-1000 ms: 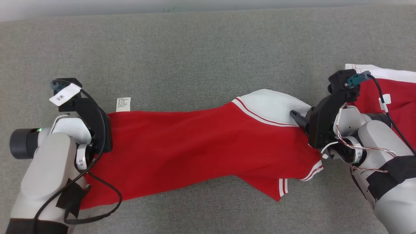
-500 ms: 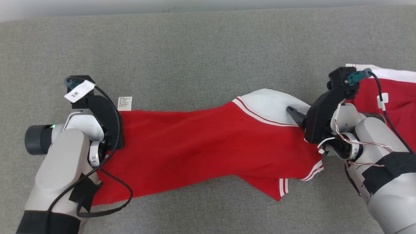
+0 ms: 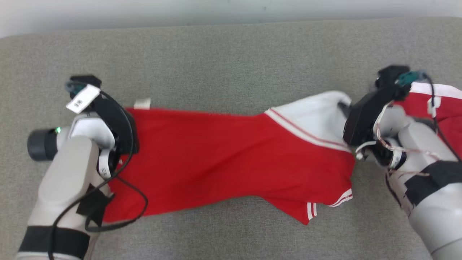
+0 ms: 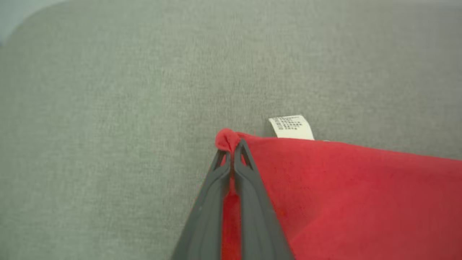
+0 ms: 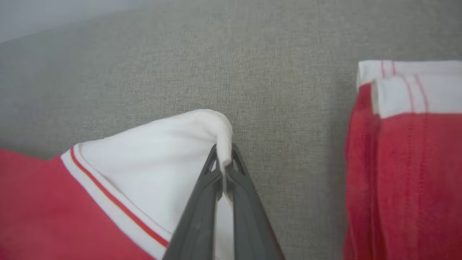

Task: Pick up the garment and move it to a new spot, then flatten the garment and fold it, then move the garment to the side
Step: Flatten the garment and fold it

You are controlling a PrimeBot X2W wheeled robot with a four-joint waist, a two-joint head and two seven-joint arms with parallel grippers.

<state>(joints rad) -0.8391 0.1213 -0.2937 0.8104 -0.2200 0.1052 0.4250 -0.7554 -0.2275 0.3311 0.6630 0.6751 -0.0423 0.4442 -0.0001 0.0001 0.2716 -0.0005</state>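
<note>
The garment [image 3: 223, 155] is a red shirt with a white collar part, stretched left to right across the grey cushion. Its left corner [image 4: 225, 139] is pinched in my left gripper [image 4: 231, 151], which is shut on the red cloth beside a white care label [image 4: 291, 127]. My right gripper [image 5: 224, 159] is shut on the edge of the white part [image 5: 173, 151]. In the head view the left gripper [image 3: 124, 135] sits at the shirt's left end and the right gripper [image 3: 348, 112] at its right end, the left fingertips hidden under the wrist.
A second red and white garment [image 5: 404, 151] [image 3: 444, 104] lies folded at the right, also seen behind my right arm. The grey cushion [image 3: 223, 65] stretches bare beyond the shirt to its far edge, with a pale wall behind.
Both grippers have shut on the shirt's ends, the left first. The top edge has been pulled taut and a little farther away, and the white part has lifted. The camera has shifted slightly.
</note>
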